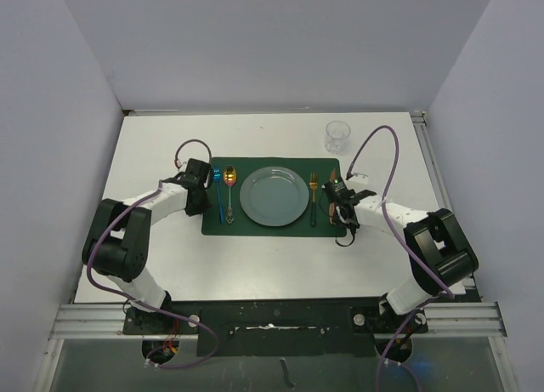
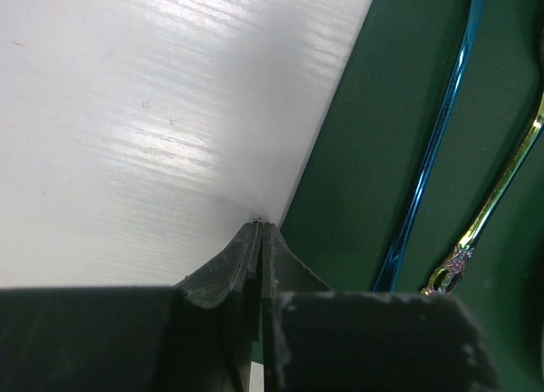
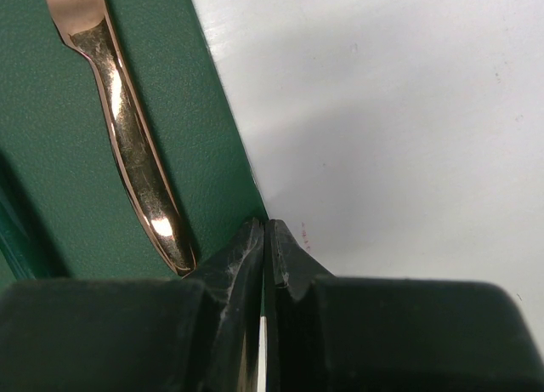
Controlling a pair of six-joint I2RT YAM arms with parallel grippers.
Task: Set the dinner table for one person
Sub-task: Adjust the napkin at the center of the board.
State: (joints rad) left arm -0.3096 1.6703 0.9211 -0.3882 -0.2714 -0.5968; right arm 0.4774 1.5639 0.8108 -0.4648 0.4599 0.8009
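Observation:
On the white dinner table (image 1: 280, 264) lies a dark green placemat (image 1: 255, 229) with a grey plate (image 1: 274, 196) in its middle. A blue fork (image 1: 218, 192) and a gold spoon (image 1: 229, 192) lie left of the plate. A gold fork (image 1: 313, 196) and a copper knife (image 1: 328, 207) lie to its right. My left gripper (image 1: 204, 212) is shut at the mat's left edge (image 2: 259, 226), beside the blue fork's handle (image 2: 425, 171). My right gripper (image 1: 343, 222) is shut at the mat's right edge (image 3: 265, 224), beside the knife's handle (image 3: 136, 162). A green sliver shows between each pair of fingers.
A clear plastic cup (image 1: 337, 135) stands on the table at the back right, off the mat. Metal rails (image 1: 429, 167) edge the table on the right and at the front. Grey walls enclose the left, back and right sides.

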